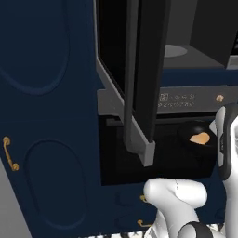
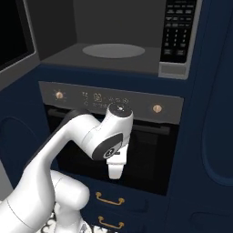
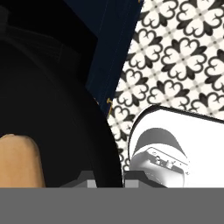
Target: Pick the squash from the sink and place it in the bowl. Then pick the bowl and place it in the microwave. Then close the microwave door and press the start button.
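- The bowl (image 1: 197,137) hangs in front of the black oven (image 2: 150,150), below the microwave (image 2: 118,54), with the squash (image 1: 201,138) lying inside it.
- In the hand view the bowl's (image 3: 52,113) rim runs down between the fingertips, so the gripper (image 3: 105,179) looks closed on it, though the tips barely show.
- The door (image 1: 144,69) stands open, its edge toward the left base camera.
- The turntable (image 2: 113,50) is bare.
- Patterned floor tiles (image 3: 183,57) lie beneath the hand.
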